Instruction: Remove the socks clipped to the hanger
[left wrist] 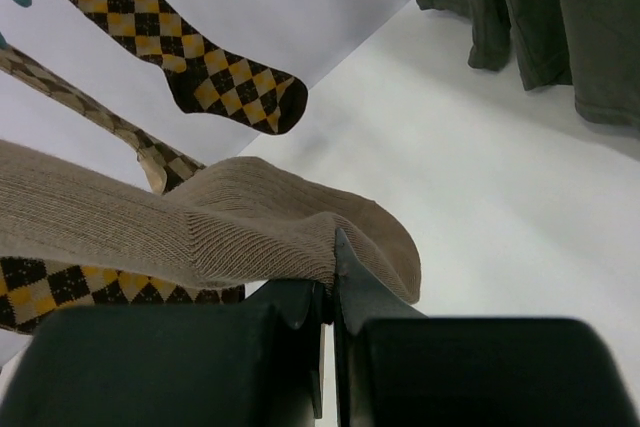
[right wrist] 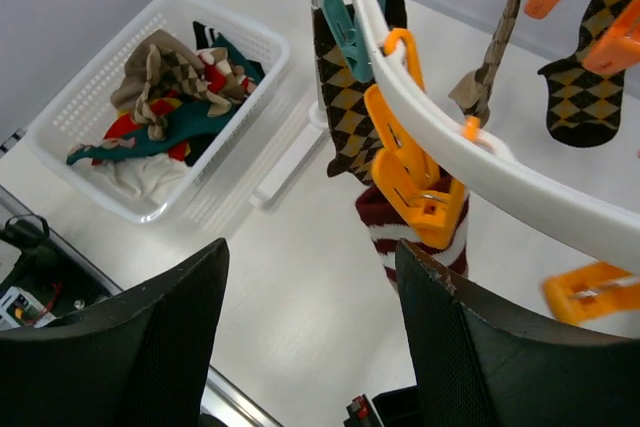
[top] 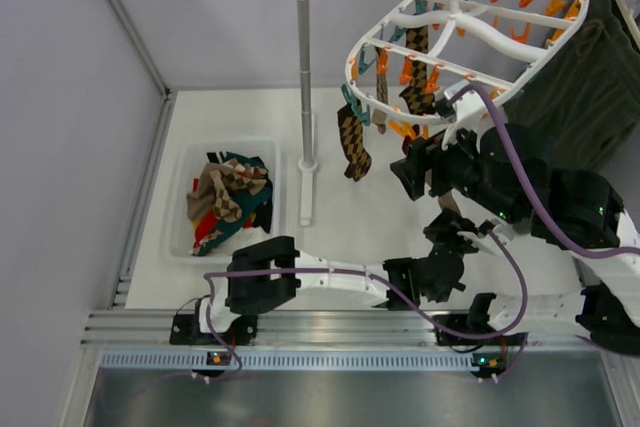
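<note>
Now, socks (top: 352,144): soft knit, brown and tan with dark argyle diamonds, hanging limp from the hanger's clips over the table; at least three are pinned along the near-left part of the frame
tan ribbed sock (left wrist: 200,222): fine lengthwise ribbing and a rounded end, with a yellow and black argyle piece beneath it; it lies across the top of the left fingers
left gripper (left wrist: 331,277): black fingers pressed together, pinching an edge of the tan ribbed sock
hanger (right wrist: 520,182): smooth white plastic, an oval rim with cross bars, hooked on the grey pole and tilted
clips: glossy plastic clothespins, orange (right wrist: 420,192) and teal (right wrist: 340,22), set along the rim and bars
striped sock (right wrist: 385,232): maroon and white bands, hanging under an orange clip just beyond the right fingers
right gripper (right wrist: 310,252): two dark textured fingers spread wide with nothing between them, raised close under the hanger's rim
pole rack (top: 305,77): grey metal upright with white fittings and a flat white foot
basket (right wrist: 70,117): white plastic lattice, rectangular, on the table left of the pole, holding a heap of argyle, red, teal, black and white socks
garment (left wrist: 560,17): dark green cloth in heavy folds, hanging at the right
table (left wrist: 500,197): plain matt white
</note>
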`<state>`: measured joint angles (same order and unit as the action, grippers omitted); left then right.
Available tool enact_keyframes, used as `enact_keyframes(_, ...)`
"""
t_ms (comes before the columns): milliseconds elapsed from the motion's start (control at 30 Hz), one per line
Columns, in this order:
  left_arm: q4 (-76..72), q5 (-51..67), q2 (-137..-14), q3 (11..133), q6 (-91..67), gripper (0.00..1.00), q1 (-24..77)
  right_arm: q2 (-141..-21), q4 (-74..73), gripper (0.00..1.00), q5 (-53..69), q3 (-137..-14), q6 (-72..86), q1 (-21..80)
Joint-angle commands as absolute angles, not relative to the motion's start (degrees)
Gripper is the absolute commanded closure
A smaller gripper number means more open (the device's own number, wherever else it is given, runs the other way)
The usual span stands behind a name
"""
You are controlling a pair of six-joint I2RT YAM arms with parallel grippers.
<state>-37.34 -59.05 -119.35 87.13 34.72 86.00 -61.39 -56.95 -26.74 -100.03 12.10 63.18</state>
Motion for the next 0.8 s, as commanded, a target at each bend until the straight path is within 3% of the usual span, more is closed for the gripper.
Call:
enact_keyframes(0,-40.08,-61.17,-119.44,90.0,34.54,1.0,86.22,-63.28,-56.78,0.36,-22.42,-102.57,9.85,63.9)
enact_keyframes(200,-39.99,-62.66,-121.37,92.63,34.89,1.0,86.22,-67.23,-53.79,0.38,-27.93,-104.24,9.4,64.16)
enact_keyframes(433,-40.08,-62.75,-121.38,92.99,35.42,1.0,86.4,-68.47,-54.14,0.4,-44.72,-104.06,9.58,64.51)
enact_keyframes(767,-39.99,-62.31,-121.91,93.16,35.42,1.0,86.48,-70.31,-52.21,0.39,-48.86,-103.98,5.37,65.04)
